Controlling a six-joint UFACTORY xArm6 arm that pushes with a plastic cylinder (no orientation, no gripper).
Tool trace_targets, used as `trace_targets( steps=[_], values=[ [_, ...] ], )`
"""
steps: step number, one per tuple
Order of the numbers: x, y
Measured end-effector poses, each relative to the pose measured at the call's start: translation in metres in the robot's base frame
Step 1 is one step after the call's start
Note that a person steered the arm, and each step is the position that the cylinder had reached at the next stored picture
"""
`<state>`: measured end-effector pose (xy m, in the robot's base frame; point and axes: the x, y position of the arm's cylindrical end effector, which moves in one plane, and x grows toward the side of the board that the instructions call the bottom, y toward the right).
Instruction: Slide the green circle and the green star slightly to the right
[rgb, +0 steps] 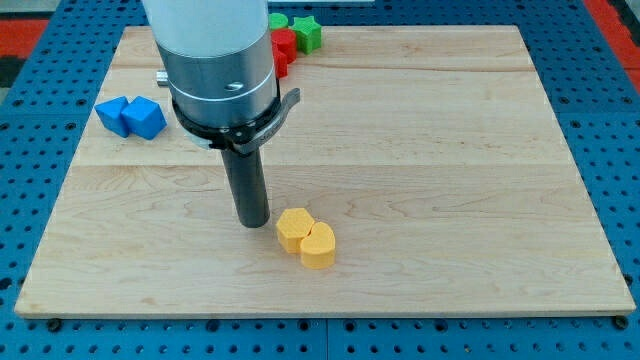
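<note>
Camera view: my tip (252, 222) w/o claw, beside yellow blocks (307, 237), red blocks (283, 50) touching green star (307, 34)

No legible txt, labels, brands or nos. anywhere in view.

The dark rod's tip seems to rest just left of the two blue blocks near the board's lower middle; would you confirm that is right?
Not quite: the camera view shows my tip just left of two yellow blocks, not blue ones. The two blue blocks lie near the wooden board's left edge.
</note>
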<state>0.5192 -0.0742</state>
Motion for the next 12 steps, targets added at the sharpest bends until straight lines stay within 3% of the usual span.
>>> trace_targets(
  steps=[4, 5, 6, 8, 9, 10, 12],
  values=[
    [0.0, 0.0],
    [-0.023, 0.0],
    [-0.063, -0.004],
    [-0.159, -0.054],
    [-0.18, -0.1],
    [-0.228, -0.12],
    [-0.303, -0.099]
  ],
)
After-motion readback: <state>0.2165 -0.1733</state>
